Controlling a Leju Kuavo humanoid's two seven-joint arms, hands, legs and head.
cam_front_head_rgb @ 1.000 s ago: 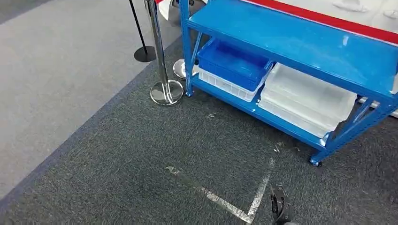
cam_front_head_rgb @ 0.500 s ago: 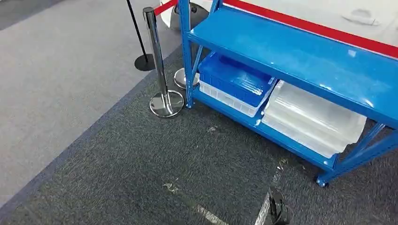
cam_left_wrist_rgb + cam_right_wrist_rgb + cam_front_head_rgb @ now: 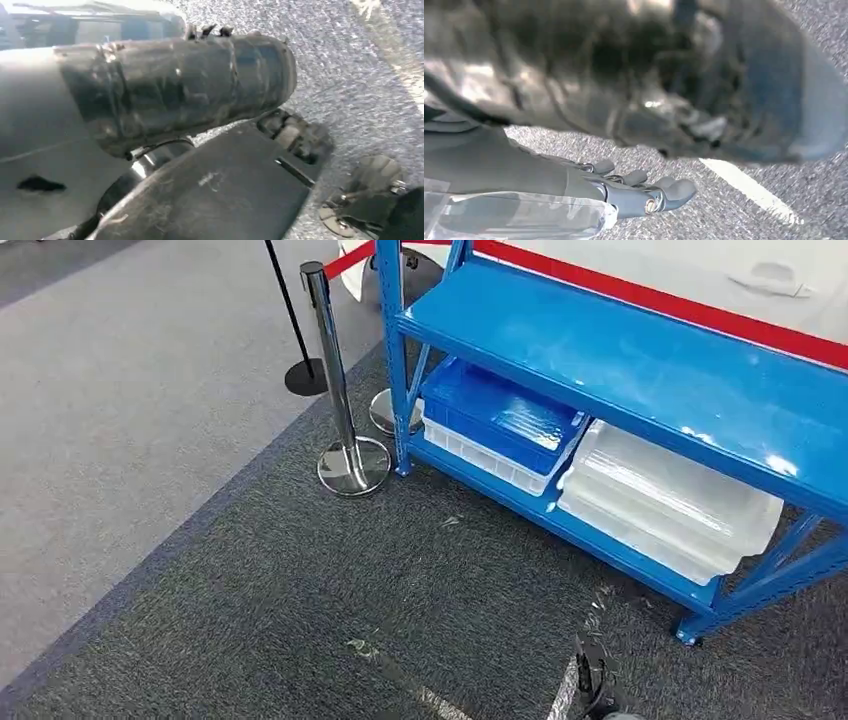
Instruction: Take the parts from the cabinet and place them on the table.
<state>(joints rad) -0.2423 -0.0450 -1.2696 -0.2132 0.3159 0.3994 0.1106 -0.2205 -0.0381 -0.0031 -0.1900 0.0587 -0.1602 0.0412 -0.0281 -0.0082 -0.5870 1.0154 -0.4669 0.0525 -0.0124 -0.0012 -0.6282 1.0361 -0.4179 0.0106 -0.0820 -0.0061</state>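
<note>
Right hand (image 3: 634, 192): fingers (image 3: 676, 190) seen loosely curled and apart over dark carpet (image 3: 704, 220). Clear plastic piece (image 3: 519, 215) seen just beside the palm; whether it is gripped cannot be told. Left hand (image 3: 200, 75): dark and blurred, so open or closed cannot be told. White floor line (image 3: 744, 187) seen near the right hand. Blue rack (image 3: 640, 350) seen ahead, with a blue crate (image 3: 500, 410) stacked on a white crate (image 3: 480, 455) on the lower shelf and clear bins (image 3: 670, 495) beside them. No parts can be made out on the rack. Chrome post (image 3: 335, 370) is placed near the rack's corner leg.
</note>
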